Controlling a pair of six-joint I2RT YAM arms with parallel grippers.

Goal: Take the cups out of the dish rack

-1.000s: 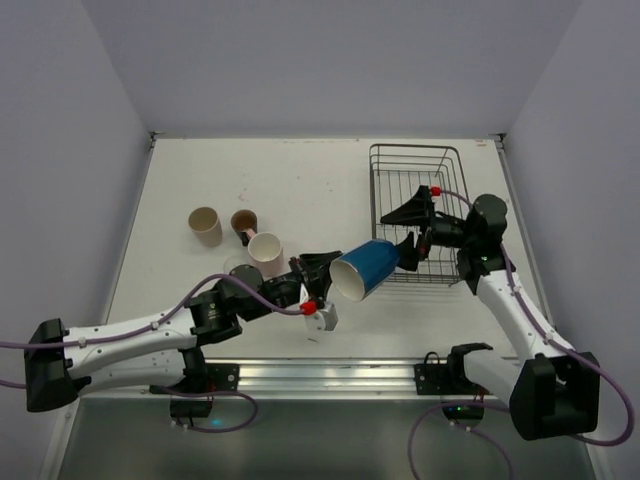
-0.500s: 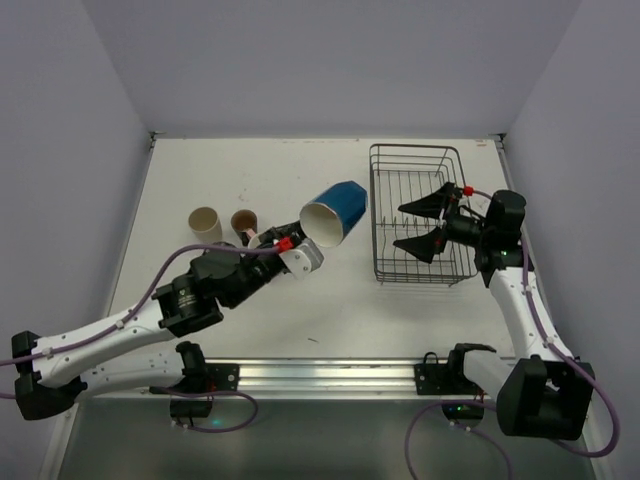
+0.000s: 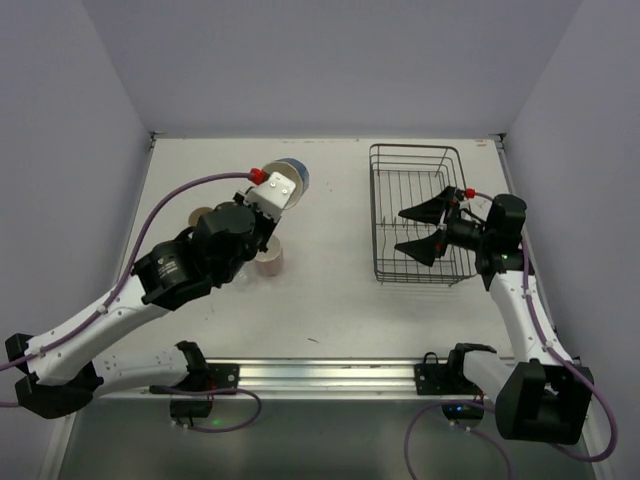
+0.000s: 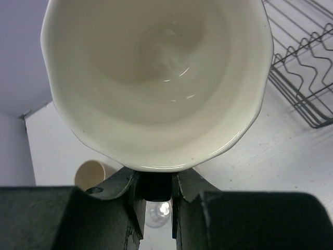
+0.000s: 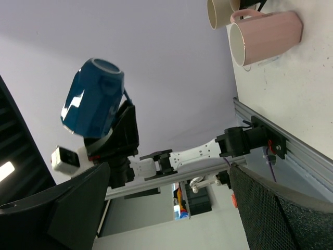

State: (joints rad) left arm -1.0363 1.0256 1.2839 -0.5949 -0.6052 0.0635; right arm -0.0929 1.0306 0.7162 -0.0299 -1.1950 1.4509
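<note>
My left gripper (image 3: 280, 186) is raised over the far left of the table, shut on the handle of the blue mug (image 3: 299, 174). In the left wrist view the mug's white inside (image 4: 156, 78) fills the frame, its handle pinched between the jaws of the left gripper (image 4: 156, 183). The right wrist view shows the blue mug (image 5: 93, 104) from outside, tilted high above the table. The dish rack (image 3: 415, 148) stands at the right, and I see no cup in it. My right gripper (image 3: 421, 228) hangs open over the rack, holding nothing.
A pale pink cup (image 3: 270, 262) stands on the table below my left arm, and a cream-beige cup (image 3: 198, 213) peeks out beside it. A small clear glass (image 4: 157, 214) shows under the left jaws. The rack's corner (image 4: 307, 67) lies to the right.
The left arm has swung the blue mug from the table's middle front up and back to the far left. The right gripper drew back over the rack, then stayed still.
</note>
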